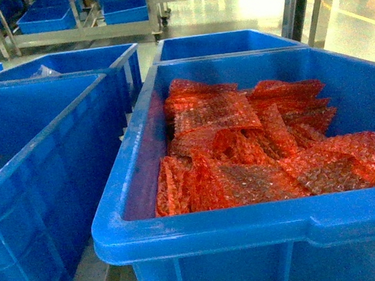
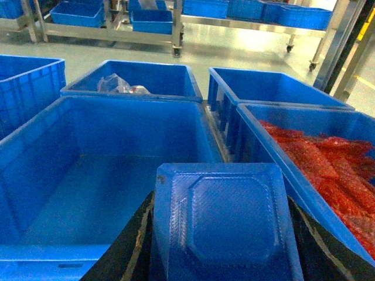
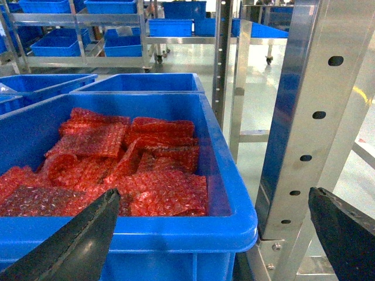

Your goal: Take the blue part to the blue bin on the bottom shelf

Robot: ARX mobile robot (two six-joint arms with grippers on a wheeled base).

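A: Where's the blue part point(image 2: 225, 225)?
B: Clamped between the left gripper's point(image 2: 222, 234) jaws, over the empty crate point(image 2: 88, 175).
A: And the blue bin point(image 2: 263, 134)?
B: Rightward, beside that crate's right wall. The right gripper point(image 3: 217, 225) gapes wide, empty.

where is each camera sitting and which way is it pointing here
Head: sits above the near rim, slanting down into the blue bin of red bubble-wrap pouches; no robot body shows.
Left wrist: looks forward over an empty blue crate; the left gripper, fingers either side, holds a blue part.
Right wrist: looks forward past open black fingers of the right gripper at the pouch bin and a steel rack post.
All three views share the pouch bin.
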